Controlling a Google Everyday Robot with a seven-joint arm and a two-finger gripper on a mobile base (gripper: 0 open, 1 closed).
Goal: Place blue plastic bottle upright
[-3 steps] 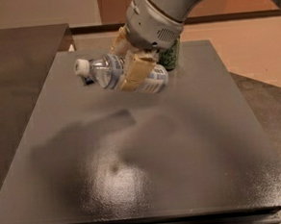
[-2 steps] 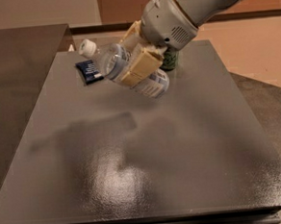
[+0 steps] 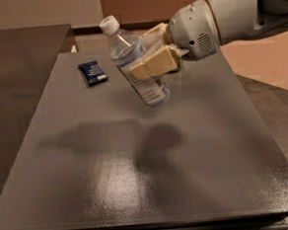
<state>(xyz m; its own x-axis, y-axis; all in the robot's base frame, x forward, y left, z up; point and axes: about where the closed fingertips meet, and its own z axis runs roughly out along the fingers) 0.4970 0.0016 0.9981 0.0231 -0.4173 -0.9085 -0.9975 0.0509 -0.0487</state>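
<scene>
The blue plastic bottle (image 3: 132,58) is clear with a white cap and a pale blue-and-white label. It hangs in the air above the far middle of the grey table (image 3: 136,152), tilted with the cap up and to the left. My gripper (image 3: 150,62) comes in from the upper right and is shut on the bottle's middle, one tan finger (image 3: 155,64) across its front. The bottle's base is above the table, not touching it.
A flat dark blue packet (image 3: 92,72) lies on the table's far left. A green can (image 3: 178,65) is mostly hidden behind the gripper. A darker counter (image 3: 17,71) borders the table on the left, and floor lies to the right.
The bottle has swung from lying sideways in the gripper to nearly upright, cap now up. The arm has turned and drawn to the right, uncovering the dark blue packet.
</scene>
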